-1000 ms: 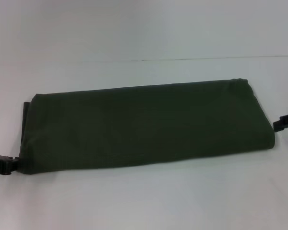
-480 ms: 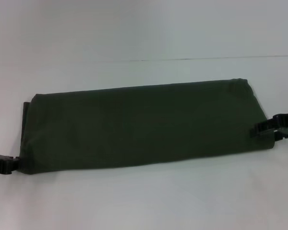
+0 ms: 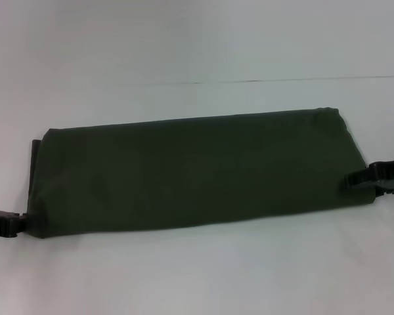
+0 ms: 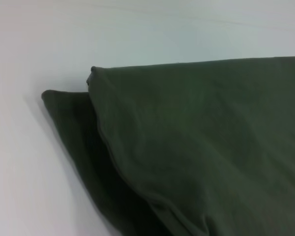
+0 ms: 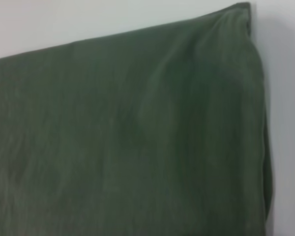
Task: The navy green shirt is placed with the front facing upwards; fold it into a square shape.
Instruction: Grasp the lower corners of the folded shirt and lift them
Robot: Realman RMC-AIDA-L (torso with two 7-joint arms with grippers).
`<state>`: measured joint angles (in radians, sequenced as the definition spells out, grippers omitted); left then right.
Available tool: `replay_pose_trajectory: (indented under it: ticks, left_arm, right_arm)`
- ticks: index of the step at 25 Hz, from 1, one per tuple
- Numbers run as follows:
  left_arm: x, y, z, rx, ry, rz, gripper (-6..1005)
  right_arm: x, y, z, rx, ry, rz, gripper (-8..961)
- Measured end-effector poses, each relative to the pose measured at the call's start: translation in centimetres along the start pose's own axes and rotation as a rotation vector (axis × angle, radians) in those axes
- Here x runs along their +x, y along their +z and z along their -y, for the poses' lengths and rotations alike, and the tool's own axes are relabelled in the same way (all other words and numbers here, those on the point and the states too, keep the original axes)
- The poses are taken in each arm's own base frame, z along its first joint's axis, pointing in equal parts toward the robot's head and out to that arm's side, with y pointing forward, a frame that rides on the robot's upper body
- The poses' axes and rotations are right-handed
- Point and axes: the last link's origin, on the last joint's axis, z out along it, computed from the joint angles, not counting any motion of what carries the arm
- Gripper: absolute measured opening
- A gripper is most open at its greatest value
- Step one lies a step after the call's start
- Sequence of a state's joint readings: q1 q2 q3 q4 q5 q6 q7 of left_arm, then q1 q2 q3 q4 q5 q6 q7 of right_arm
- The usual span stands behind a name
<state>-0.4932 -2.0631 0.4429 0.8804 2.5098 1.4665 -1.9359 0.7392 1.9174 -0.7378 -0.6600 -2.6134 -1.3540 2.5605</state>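
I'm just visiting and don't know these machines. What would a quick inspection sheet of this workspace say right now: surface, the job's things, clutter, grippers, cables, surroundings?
Surface: a plain white table, with a thin dark line across it behind the cloth.
Job's things: the navy green shirt lies flat as a long folded band, not yet square; no lettering shows; a lower layer peeks out at its left end.
Clutter: nothing seen.
Grippers: the left gripper sits at the band's near left corner; the right gripper reaches onto its right end. The left pair of jaws is nearly shut, the right pair open.
Cables: nothing seen.
Surroundings: only white surface behind the table line.
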Motion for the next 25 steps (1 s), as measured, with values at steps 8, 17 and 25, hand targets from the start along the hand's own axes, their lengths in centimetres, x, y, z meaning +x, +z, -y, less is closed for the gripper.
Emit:
replay_pose_trajectory:
  ticks: [8,17,25]
  left_arm:
    - [0.04,-0.03,0.01,-0.001,-0.006,-0.001,36]
    - [0.05,-0.07,0.04,0.000,-0.009,-0.002,37]
    - [-0.02,0.03,-0.17,-0.010,-0.008,0.013,37]
  right_arm:
    - [0.38,0.79,0.23,0.024,0.001,-0.012,747]
    - [0.46,0.86,0.21,0.027,-0.006,-0.015,483]
    - [0.45,0.90,0.04,0.027,-0.022,-0.025,304]
